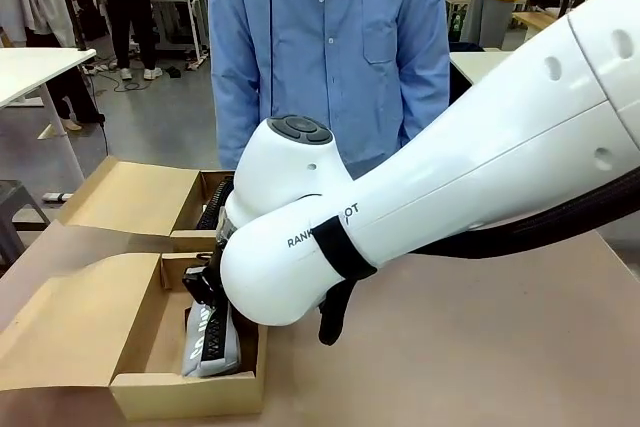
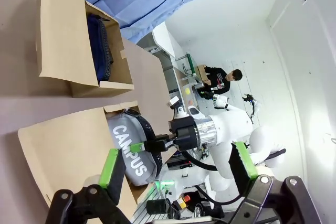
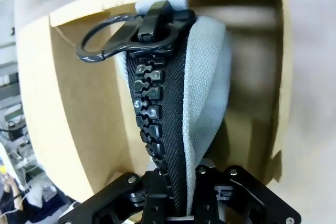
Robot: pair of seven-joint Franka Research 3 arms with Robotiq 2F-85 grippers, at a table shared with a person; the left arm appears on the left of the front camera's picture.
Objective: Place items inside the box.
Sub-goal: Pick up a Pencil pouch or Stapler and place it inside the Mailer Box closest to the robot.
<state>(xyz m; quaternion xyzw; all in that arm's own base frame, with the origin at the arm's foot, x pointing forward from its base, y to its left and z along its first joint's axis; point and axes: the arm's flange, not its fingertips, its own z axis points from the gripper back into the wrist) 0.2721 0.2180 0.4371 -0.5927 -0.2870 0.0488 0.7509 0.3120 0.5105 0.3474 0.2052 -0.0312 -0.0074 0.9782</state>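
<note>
The grey zip pouch (image 3: 207, 93), lettered "CAMPUS" (image 2: 128, 150), stands on edge inside the near open cardboard box (image 1: 140, 387). My right gripper (image 3: 178, 195) is shut on the pouch's zipper edge, its black ring pull (image 3: 107, 35) pointing away from the wrist. In the front view the right arm reaches across to the left and covers most of that gripper; the pouch (image 1: 215, 339) shows below it. A navy pouch (image 2: 100, 43) lies in a second cardboard box (image 2: 63, 35) behind. My left gripper (image 2: 177, 163) hangs open, off to the side, with nothing between its green pads (image 2: 112, 167).
A person in a blue shirt (image 1: 330, 37) stands at the far side of the brown table (image 1: 450, 357). Both boxes have flaps (image 1: 60, 332) folded out to the left. The right arm's bulk (image 1: 470, 167) spans the middle of the table.
</note>
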